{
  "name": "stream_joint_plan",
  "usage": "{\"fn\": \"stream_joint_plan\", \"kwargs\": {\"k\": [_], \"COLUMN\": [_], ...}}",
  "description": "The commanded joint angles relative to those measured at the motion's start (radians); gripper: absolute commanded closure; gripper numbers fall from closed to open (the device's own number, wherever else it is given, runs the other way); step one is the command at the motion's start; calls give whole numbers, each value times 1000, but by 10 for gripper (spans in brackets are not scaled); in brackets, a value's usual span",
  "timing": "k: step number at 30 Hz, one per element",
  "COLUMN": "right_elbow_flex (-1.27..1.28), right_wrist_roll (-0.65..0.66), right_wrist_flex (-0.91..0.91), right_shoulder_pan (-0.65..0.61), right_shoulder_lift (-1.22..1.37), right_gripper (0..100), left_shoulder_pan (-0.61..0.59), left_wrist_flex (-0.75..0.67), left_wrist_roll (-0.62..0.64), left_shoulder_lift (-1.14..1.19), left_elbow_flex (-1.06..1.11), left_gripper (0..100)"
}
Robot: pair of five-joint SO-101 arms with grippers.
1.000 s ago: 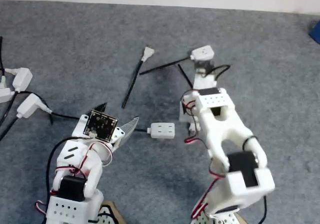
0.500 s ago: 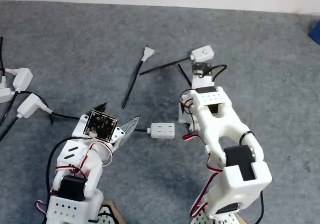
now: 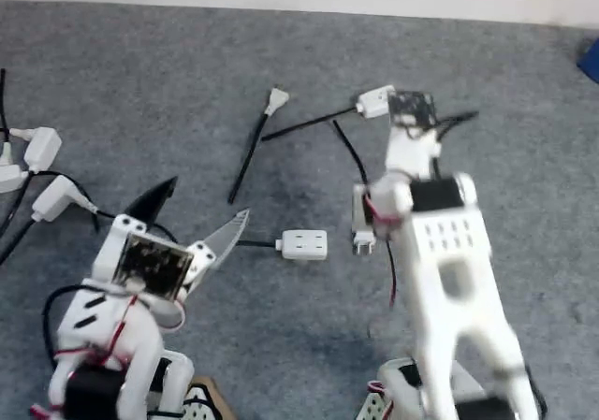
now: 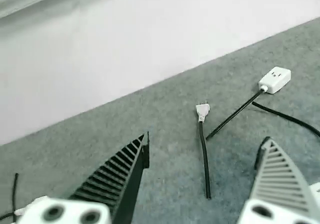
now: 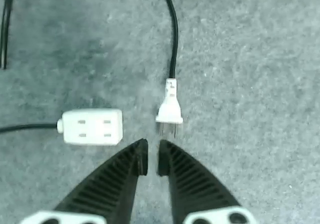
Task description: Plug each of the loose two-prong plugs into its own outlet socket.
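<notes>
The left gripper [image 3: 201,203] has drawn back and lifted, its jaws spread as before. The right arm has reared up taller, and the right gripper [image 5: 151,158] now hangs just short of a plug [image 5: 169,109], at its prongs.

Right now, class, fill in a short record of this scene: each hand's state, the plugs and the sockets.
Left hand: open, holding nothing
Right hand: shut, holding nothing
Near plug: loose, prongs pointing toward the right hand, beside the near socket block
Far plug: loose, lying apart from both sockets
Far socket: nothing plugged in
</notes>
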Motion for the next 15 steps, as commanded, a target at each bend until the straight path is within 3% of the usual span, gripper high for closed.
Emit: {"fn": "stream_joint_plan", "kwargs": {"k": [1, 7, 15], "right_elbow_flex": [159, 598, 886], "right_wrist_roll": [17, 233, 204], "right_wrist_flex": [-41, -259, -257], "right_shoulder_pan": [12, 15, 13], "right_shoulder_lift": [-259, -628, -1003], "right_gripper": [992, 992, 992], "left_shoulder_pan": [15, 15, 15], "left_wrist_flex": [135, 279, 284], "left_wrist_roll": [-5, -5, -5], "left_shoulder_lift": [-4, -4, -4], "left_elbow_flex": [-94, -93, -91], "left_gripper": [674, 671, 674]}}
